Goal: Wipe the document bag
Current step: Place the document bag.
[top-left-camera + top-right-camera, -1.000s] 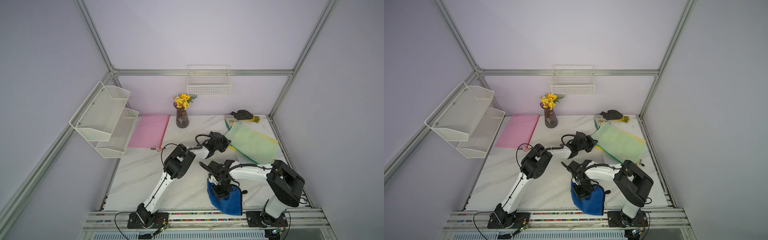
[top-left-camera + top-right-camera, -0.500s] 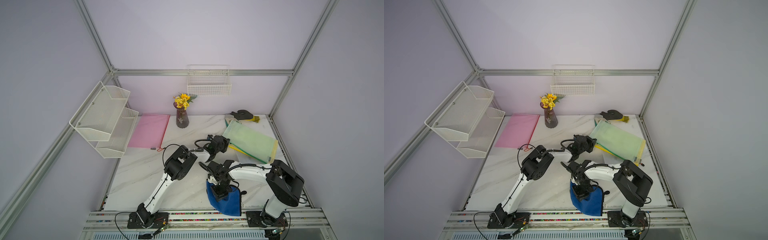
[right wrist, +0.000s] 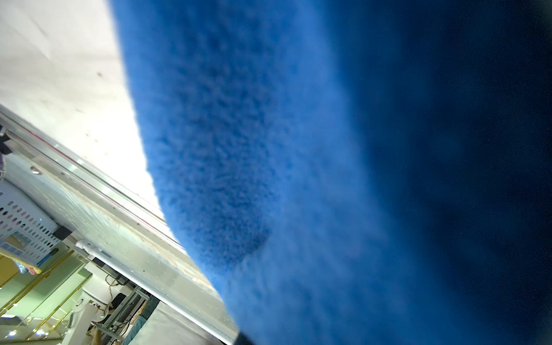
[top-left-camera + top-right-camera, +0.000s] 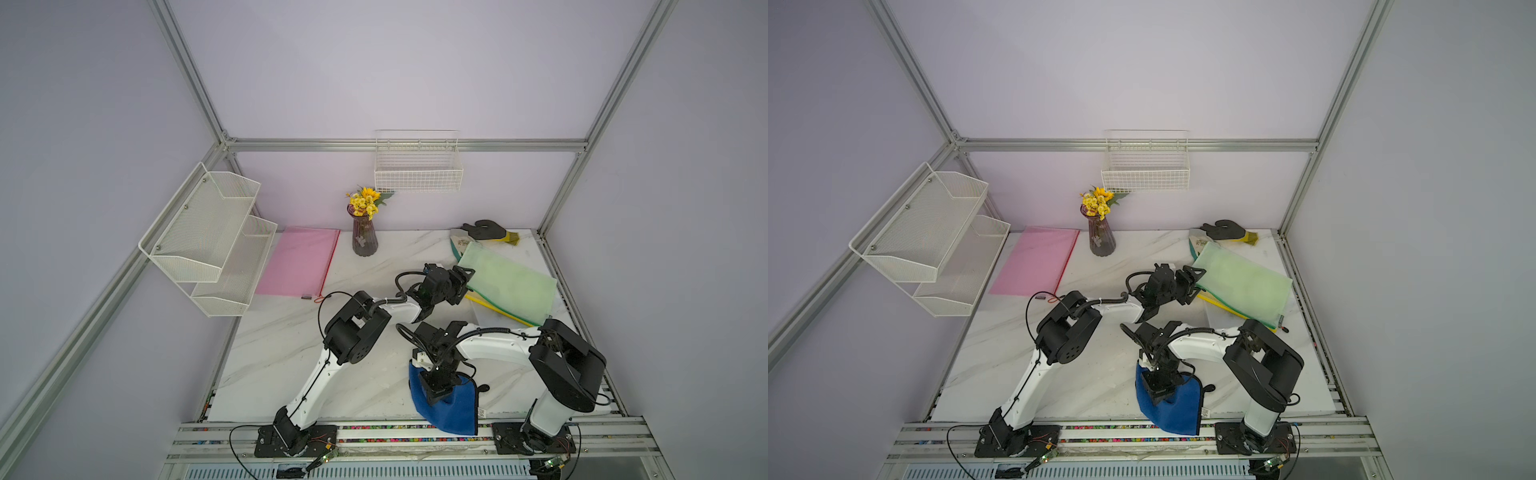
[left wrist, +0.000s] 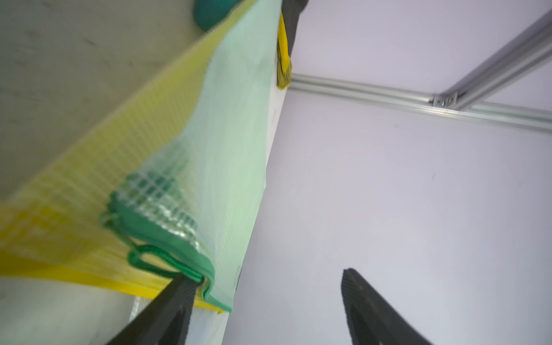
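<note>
The green mesh document bag [image 4: 509, 286] [image 4: 1244, 286] lies at the back right on top of a yellow one [image 4: 494, 307]. My left gripper [image 4: 463, 282] [image 4: 1194, 282] is at its near left corner and is open. In the left wrist view the gripper [image 5: 265, 274] has wide-apart fingers, and one fingertip [image 5: 182, 286] touches the bag's corner [image 5: 221, 209] and green loop. My right gripper [image 4: 436, 392] [image 4: 1160, 392] points down near the front edge, shut on a blue cloth [image 4: 451, 417] [image 4: 1177, 411]. The cloth [image 3: 298, 149] fills the right wrist view and hides those fingers.
A pink flat pouch [image 4: 299, 262] lies at the back left beside a vase of yellow flowers [image 4: 365, 237]. A black and yellow glove [image 4: 486, 230] sits in the back right corner. A white mesh shelf [image 4: 208, 237] and a wire basket [image 4: 417, 174] hang on the walls.
The green bag's lifted corner is still raised above the yellow bag, and my left gripper has opened and let go of it. The right arm with the cloth has barely moved.
</note>
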`<move>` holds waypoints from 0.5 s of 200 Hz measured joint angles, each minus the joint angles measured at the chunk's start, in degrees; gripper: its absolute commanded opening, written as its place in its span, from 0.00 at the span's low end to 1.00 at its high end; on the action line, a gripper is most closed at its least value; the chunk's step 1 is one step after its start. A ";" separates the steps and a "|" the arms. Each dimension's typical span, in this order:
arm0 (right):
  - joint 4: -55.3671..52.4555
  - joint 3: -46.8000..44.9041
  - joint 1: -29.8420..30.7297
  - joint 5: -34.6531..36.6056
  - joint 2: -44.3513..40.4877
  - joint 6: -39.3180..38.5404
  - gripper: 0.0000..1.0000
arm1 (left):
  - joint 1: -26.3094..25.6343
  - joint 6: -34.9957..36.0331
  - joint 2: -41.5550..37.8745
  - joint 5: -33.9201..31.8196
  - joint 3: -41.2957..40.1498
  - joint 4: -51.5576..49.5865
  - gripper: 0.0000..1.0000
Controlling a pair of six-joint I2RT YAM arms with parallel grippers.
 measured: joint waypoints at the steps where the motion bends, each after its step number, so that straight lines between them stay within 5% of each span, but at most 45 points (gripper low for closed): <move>1: 0.02 0.00 0.00 -0.07 0.02 0.00 0.00 | 0.02 0.04 -0.02 0.22 0.09 -0.09 0.80; 46: 2.01 0.37 0.15 -3.58 1.57 -0.24 0.00 | 0.48 2.49 -4.24 12.59 -2.38 -5.75 0.82; 100: 2.89 2.14 0.26 -7.10 4.26 -0.72 0.00 | 2.19 6.14 -13.38 17.25 -12.28 -11.67 0.82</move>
